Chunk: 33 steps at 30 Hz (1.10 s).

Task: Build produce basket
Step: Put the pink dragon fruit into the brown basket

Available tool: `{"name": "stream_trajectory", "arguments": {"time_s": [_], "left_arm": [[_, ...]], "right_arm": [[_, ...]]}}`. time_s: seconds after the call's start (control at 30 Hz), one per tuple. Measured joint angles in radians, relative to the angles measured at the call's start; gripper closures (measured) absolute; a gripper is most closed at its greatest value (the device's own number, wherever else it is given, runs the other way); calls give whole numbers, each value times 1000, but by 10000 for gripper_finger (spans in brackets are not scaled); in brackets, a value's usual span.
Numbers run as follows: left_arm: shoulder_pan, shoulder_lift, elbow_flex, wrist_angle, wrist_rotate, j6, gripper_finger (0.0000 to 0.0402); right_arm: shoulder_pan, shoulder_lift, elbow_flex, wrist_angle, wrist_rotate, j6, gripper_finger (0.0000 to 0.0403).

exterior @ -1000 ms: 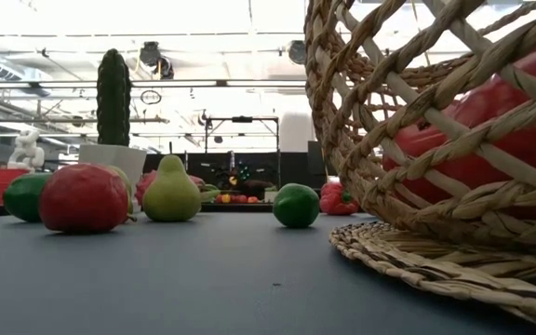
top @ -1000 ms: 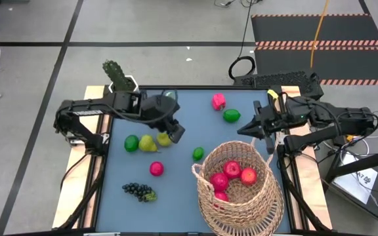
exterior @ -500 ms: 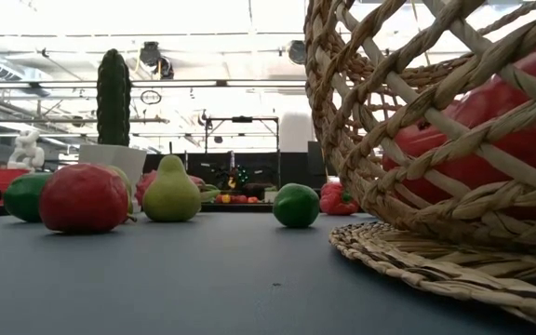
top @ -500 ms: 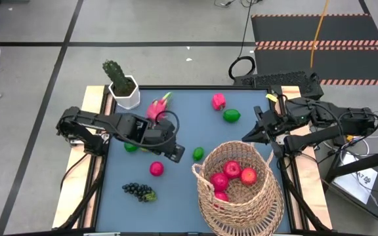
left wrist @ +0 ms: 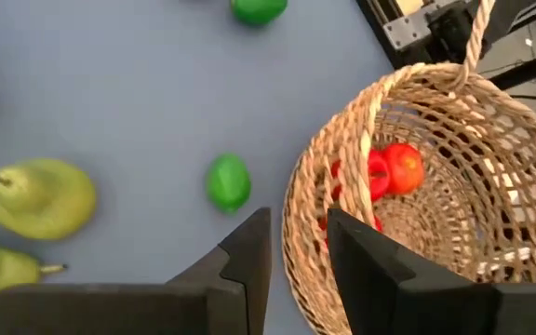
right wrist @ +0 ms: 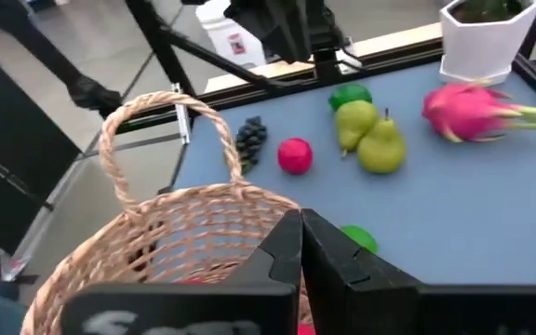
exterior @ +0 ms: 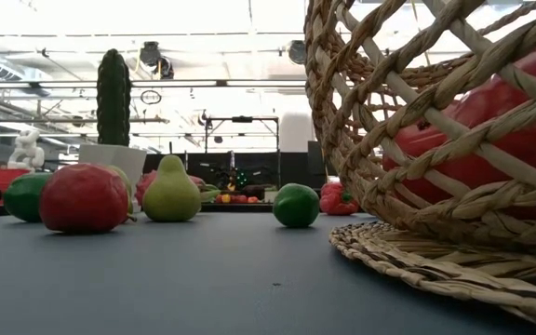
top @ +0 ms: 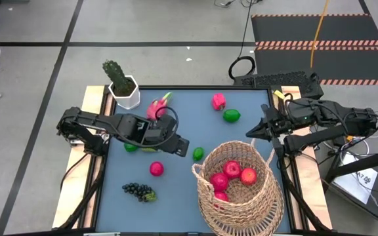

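Since the earlier frame, left gripper (top: 183, 145) has advanced toward the small smooth green lime (top: 198, 154), jaws slightly parted, empty. Light, rigid, roll-prone: grasp across its middle. Right gripper (top: 251, 134) closed, empty.

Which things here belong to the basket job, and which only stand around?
Job: basket; apples inside it; lime; second lime; pears; grapes; dragon fruit; red apple.
Standing around: potted cactus; keyboard behind the table.
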Motion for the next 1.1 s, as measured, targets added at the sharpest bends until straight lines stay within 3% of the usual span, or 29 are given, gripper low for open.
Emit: {"name": "stream_trajectory", "arguments": {"time_s": [0.33,0.53,0.67,0.77,0.87,1.1], "left_arm": [[93,-2,0,-113,4,43,295],[245,-2,0,-190,90,202,295],[360,8,0,-171,106,349,295],[473,20,1,-167,166,416,295],[586,47,1,-180,241,528,292],[715,134,1,-210,255,690,240]], "right_arm": [[-29,44,0,11,176,52,403],[-65,70,0,160,180,64,403],[-82,86,0,236,275,93,403],[-89,93,0,253,350,161,403],[-91,99,0,256,360,233,403],[-91,118,0,262,360,318,403]]}}
